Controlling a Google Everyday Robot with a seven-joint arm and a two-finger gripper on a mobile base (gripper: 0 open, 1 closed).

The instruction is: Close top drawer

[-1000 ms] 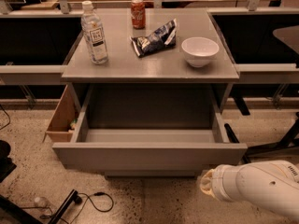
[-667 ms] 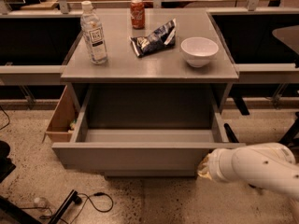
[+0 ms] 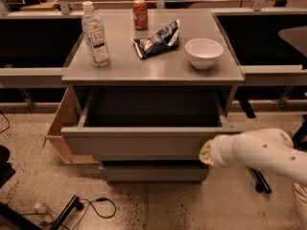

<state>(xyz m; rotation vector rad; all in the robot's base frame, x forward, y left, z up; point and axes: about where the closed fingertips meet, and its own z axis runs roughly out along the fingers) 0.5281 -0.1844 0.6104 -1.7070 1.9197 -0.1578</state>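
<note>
The top drawer [image 3: 134,145] is a wide matte-grey box with a plain flat front, pulled partly out of the grey cabinet [image 3: 153,71]. Its inside looks dark and empty. My white arm comes in from the lower right. The gripper [image 3: 205,153] is at the right end of the drawer front, right up against it. Its fingers are in view at the wrist's left end. A lower grey drawer front [image 3: 153,172] shows under the top drawer.
On the cabinet top stand a water bottle [image 3: 95,34], a red can [image 3: 140,14], a dark chip bag [image 3: 158,40] and a white bowl [image 3: 204,52]. A cardboard box [image 3: 60,128] leans at the cabinet's left. Cables [image 3: 96,206] lie on the floor.
My arm has moved up and left to the drawer front's right end. The drawer has slid inward, so less of its inside shows.
</note>
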